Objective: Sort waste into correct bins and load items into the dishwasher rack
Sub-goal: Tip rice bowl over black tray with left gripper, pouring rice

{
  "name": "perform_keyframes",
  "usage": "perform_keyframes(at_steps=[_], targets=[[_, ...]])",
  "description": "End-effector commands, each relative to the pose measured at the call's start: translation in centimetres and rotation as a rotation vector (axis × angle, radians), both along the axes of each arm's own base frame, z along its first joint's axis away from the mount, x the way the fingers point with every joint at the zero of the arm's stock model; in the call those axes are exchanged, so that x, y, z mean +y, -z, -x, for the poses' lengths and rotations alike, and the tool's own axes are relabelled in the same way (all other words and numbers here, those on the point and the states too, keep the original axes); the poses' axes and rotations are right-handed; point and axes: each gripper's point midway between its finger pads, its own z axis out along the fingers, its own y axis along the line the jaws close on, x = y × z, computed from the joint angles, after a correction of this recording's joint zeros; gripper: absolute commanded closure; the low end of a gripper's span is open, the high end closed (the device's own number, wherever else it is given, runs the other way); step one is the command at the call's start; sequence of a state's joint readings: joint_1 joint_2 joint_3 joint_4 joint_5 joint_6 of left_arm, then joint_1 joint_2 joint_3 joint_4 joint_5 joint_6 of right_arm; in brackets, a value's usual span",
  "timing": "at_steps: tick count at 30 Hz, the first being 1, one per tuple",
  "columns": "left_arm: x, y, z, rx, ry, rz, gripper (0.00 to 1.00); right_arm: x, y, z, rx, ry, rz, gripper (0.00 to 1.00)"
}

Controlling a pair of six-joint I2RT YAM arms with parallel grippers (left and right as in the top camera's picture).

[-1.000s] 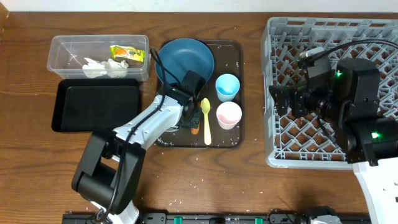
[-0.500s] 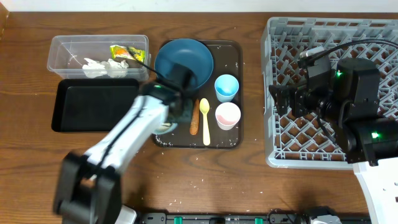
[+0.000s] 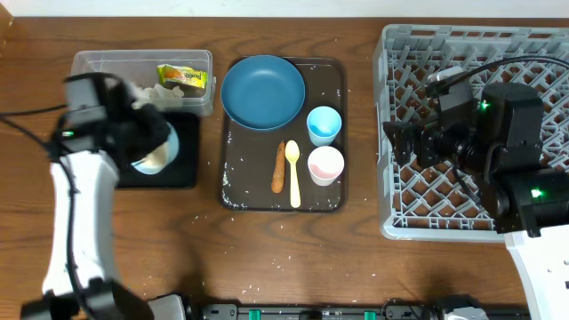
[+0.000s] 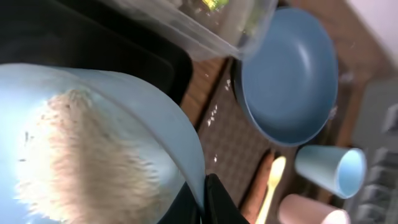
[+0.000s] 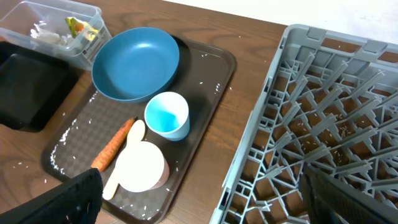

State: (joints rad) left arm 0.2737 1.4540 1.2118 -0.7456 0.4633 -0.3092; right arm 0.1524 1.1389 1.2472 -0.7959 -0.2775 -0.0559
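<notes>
Left hand (image 3: 147, 138) clamped on the rim of the light-blue bowl (image 3: 158, 156), rice (image 4: 81, 155) inside, above the black tray (image 3: 182, 173) near the left edge of the counter (image 3: 356, 258). Right hand (image 3: 400, 142), fingers spread and empty, hung over the dishwasher rack (image 3: 533, 44) at the right edge. Plate (image 3: 263, 92), spoon (image 3: 294, 173) and sausage stick (image 3: 279, 167) lay on the brown serving tray (image 3: 329, 191) mid-counter.
</notes>
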Motion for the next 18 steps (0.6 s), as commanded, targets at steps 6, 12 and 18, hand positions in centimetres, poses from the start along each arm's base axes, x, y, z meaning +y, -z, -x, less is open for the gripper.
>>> perform_keyframes(at_steps=[6, 12, 18], targets=[[2.4, -0.2, -1.7, -0.126, 0.047, 0.45, 0.94, 0.1, -0.7, -0.1, -0.016, -0.007, -0.01, 0.01], [3.8, 0.2, -2.7, -0.2, 0.059, 0.66, 0.94, 0.2, -0.7, -0.1, -0.016, -0.013, -0.014, 0.01], [3.9, -0.6, -3.1, -0.268, 0.102, 0.866, 0.94, 0.3, -0.7, -0.1, -0.017, -0.013, -0.014, 0.01]])
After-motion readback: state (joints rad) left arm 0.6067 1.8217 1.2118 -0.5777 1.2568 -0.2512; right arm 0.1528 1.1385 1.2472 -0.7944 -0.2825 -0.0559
